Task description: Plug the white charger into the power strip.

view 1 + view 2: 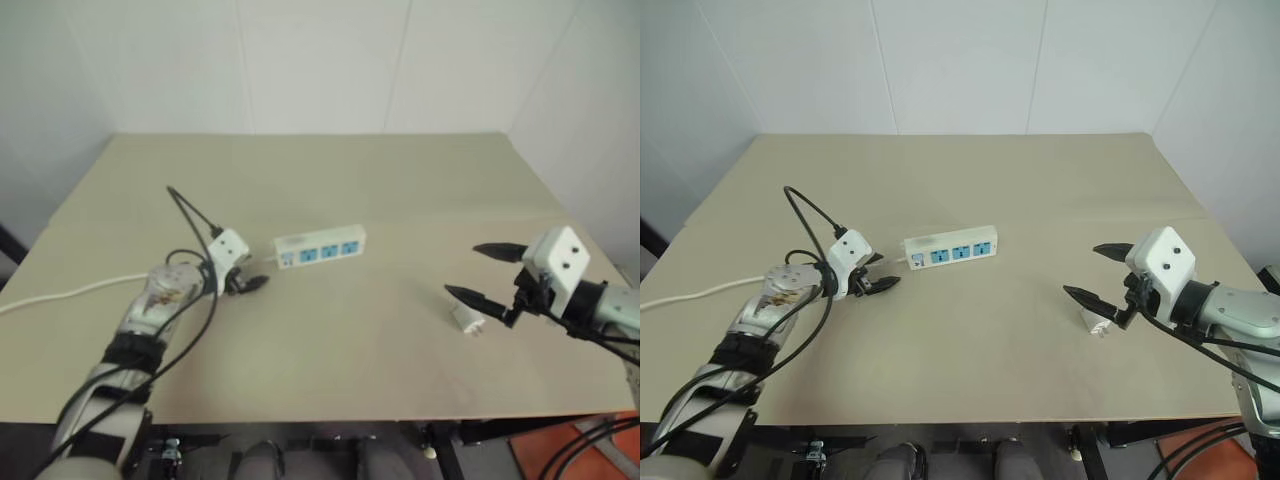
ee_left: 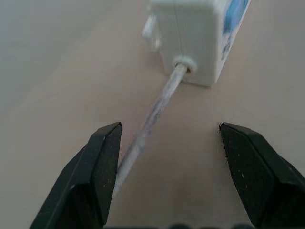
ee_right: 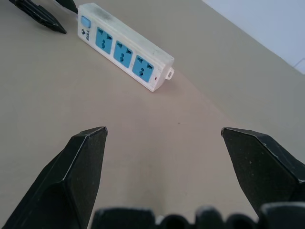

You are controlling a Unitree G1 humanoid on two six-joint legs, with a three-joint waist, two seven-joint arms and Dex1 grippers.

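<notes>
1. My left gripper (image 1: 878, 280) is partly open and empty, just left of the power strip (image 1: 951, 249).
2. My right gripper (image 1: 1092, 272) gapes beside the white charger (image 1: 1096, 323), near right; it is not yet grasped or plugged in.

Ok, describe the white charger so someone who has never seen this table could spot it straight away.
Start at the tan table and go to the side with the right gripper. The white charger lies on the tabletop just below that gripper's lower finger, not held. It is a small white cube, far smaller than the long power strip with blue sockets at mid-table.
</notes>
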